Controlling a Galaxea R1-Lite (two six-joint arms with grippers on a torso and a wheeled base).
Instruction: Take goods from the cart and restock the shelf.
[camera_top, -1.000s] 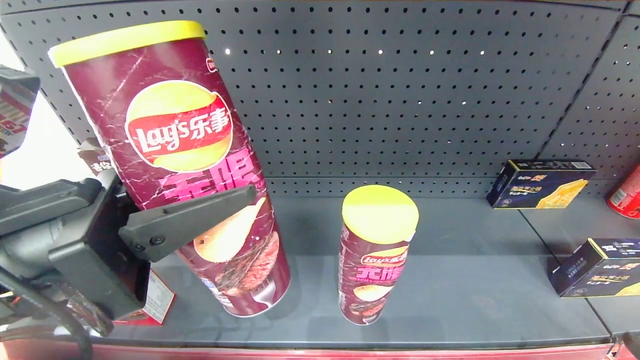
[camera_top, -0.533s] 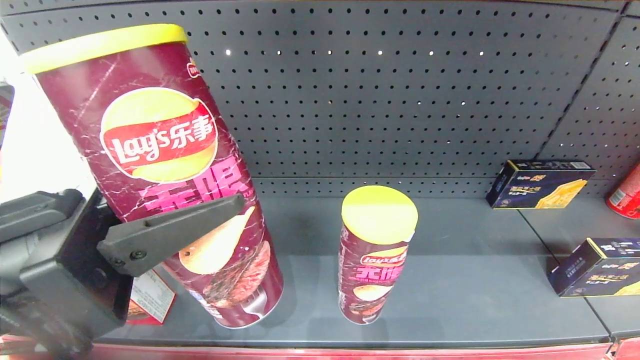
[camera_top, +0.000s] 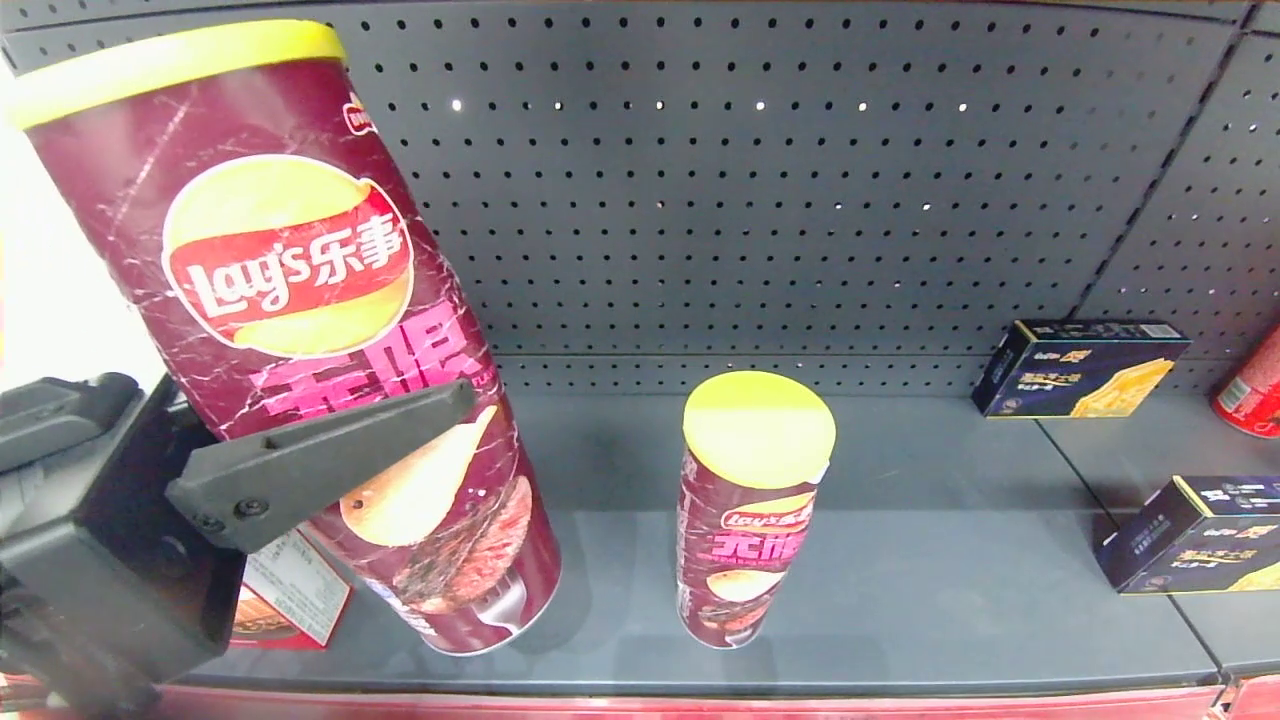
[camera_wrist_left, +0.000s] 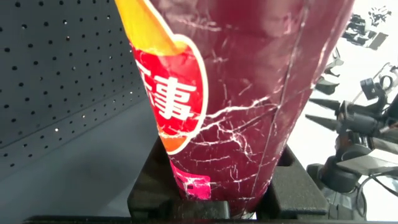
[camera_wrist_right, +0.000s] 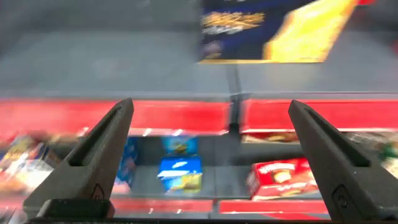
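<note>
The left end effector (camera_top: 410, 420) pinches a maroon chip can (camera_top: 290, 250) with a yellow lid around its lower half, holding it tilted over the left end of the shelf (camera_top: 950, 560). Its base sits very close to the shelf board, possibly touching, though the angle leaves that unclear. A matching can (camera_top: 757, 500) stands upright mid-shelf, apart from it. Dark blue boxes (camera_top: 1085, 367) lie at the right. The right end effector (camera_wrist_right: 210, 106) is spread wide, nothing between its fingers, facing the shelf's red front edge.
</note>
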